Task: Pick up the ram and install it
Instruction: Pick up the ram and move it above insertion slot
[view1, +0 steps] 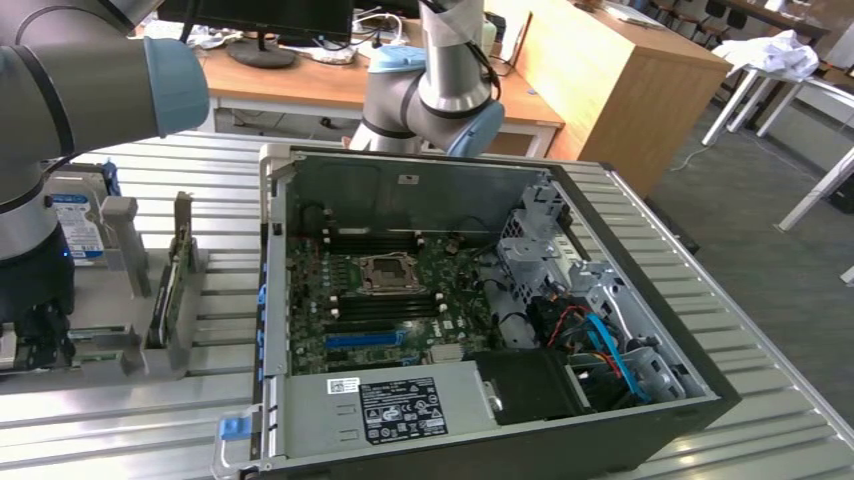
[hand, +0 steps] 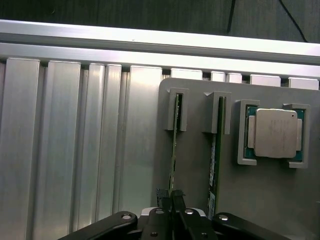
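Observation:
Two green ram sticks stand on edge in slots of a grey holder. My gripper has its black fingers closed together on the thin top edge of one ram. The other ram stick stands beside it, untouched. In the exterior view my arm reaches down at the far left next to the holder, where one ram stick shows on edge. The open computer case lies in the middle, with its motherboard exposed.
A square silver processor chip sits in a pocket of the holder beside the ram sticks. A hard drive stands behind the arm. The ribbed aluminium table carries everything. Desks and a wooden cabinet stand behind.

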